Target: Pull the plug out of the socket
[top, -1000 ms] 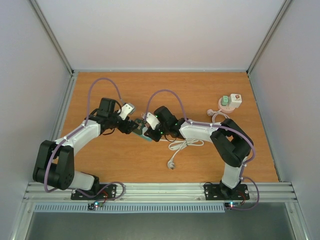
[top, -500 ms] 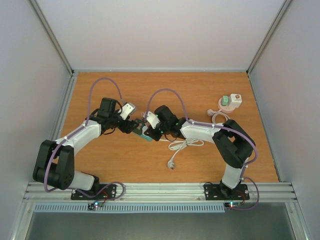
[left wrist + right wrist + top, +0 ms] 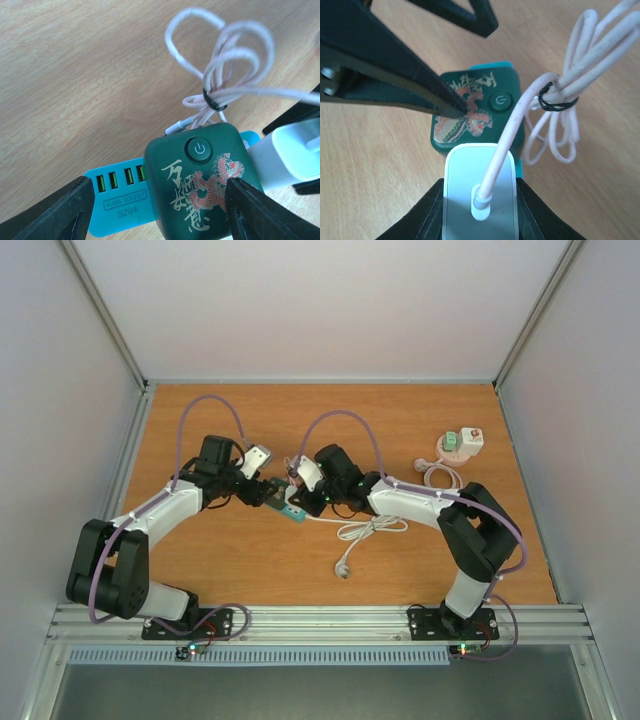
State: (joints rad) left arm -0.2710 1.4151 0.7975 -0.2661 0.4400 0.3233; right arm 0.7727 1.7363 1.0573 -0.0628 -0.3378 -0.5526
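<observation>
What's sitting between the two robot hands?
A dark green socket block on a blue USB strip, with a white plug at one side; the two wrist views show it clearly.

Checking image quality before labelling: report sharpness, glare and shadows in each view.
Top external: even, diffuse light, sharp throughout, only faint shadows on the table. Left wrist: green socket crisp, white plug nearly blown out, the fingers dark and soft. Right wrist: cable sharp, the plug close to the lens and slightly blurred.
</observation>
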